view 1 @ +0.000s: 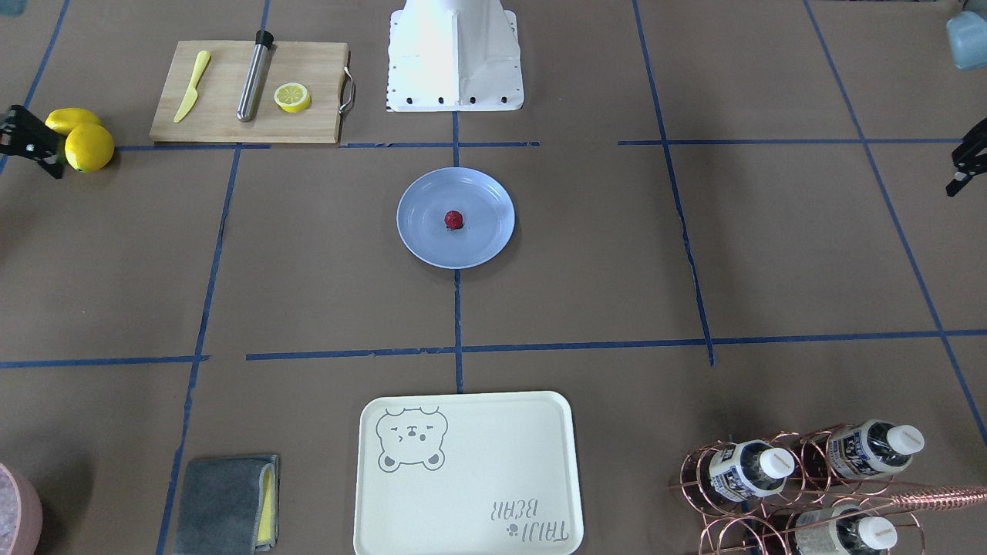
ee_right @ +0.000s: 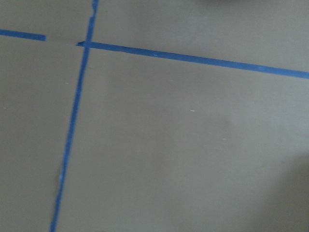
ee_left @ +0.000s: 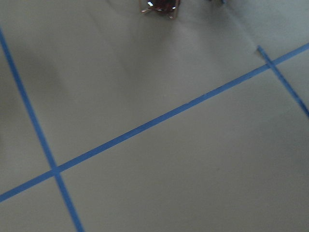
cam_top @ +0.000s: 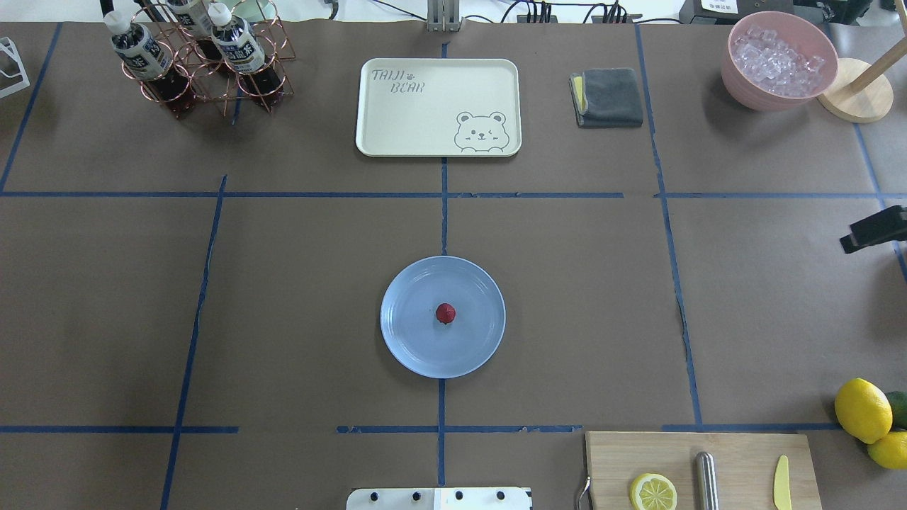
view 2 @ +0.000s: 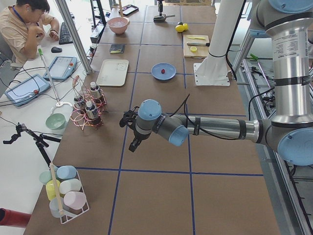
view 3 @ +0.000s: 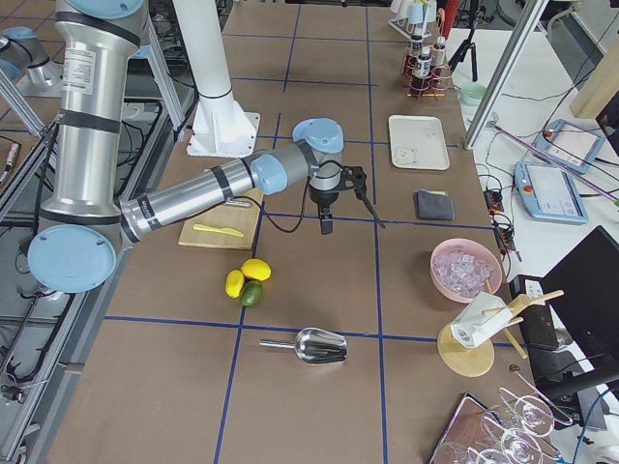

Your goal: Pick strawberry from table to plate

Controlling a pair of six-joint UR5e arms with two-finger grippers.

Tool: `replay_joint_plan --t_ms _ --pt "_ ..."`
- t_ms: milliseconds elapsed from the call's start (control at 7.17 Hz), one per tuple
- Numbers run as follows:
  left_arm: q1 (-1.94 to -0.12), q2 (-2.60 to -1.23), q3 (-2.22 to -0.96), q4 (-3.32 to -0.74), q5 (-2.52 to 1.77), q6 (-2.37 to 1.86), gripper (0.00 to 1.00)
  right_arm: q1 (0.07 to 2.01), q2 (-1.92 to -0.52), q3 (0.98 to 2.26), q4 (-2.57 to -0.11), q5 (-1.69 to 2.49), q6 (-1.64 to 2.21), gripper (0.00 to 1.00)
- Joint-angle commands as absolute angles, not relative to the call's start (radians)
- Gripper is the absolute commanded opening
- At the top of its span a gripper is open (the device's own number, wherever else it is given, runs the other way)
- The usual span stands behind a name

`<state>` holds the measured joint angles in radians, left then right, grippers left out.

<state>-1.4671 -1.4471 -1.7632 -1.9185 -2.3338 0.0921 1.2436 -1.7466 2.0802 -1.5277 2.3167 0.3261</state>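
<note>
The small dark red strawberry (view 1: pixel 453 220) lies near the middle of the round pale blue plate (view 1: pixel 420 239), which rests on the brown paper-covered table (view 1: pixel 601 254). The overhead view shows the same strawberry (cam_top: pixel 446 312) on the plate (cam_top: pixel 411 340). Neither gripper is near it. My left gripper (view 1: pixel 960 166) hovers over open table on my left, fingers apart and empty. My right gripper (view 3: pixel 353 227) hangs over bare table on my right side, fingers spread with nothing between them. Both wrist views hold only brown paper and blue tape, save for a bit of the copper bottle rack at the top edge of the left one.
A cutting board (view 1: pixel 247 92) carries a knife, a metal rod and a lemon half (view 1: pixel 292 97). Whole lemons (view 1: pixel 86 142) lie beside it. Also here: a cream bear tray (view 1: pixel 466 474), a grey cloth (view 1: pixel 224 505), a copper bottle rack (view 1: pixel 802 478), an ice bowl (cam_top: pixel 779 60).
</note>
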Motion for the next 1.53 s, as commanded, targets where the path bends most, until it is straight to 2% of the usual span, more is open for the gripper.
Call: replay_joint_plan --t_ms 0,279,697,1394 --pt "-1.566 -1.566 -1.785 -1.494 -2.338 0.245 1.0 1.49 -1.833 1.961 -1.536 2.387 -0.027 1.0" --pt "-1.566 -1.494 -1.835 -1.485 -2.338 0.249 1.0 1.563 -1.848 1.933 -1.537 2.457 -0.043 1.0" --pt "-1.565 -1.497 -1.821 -1.486 -2.339 0.25 1.0 1.562 -1.839 1.936 -1.537 2.396 -0.031 1.0" --pt "-1.565 -1.511 -1.778 -1.526 -2.367 0.23 1.0 1.562 -1.842 1.864 -1.534 2.405 -0.041 1.0"
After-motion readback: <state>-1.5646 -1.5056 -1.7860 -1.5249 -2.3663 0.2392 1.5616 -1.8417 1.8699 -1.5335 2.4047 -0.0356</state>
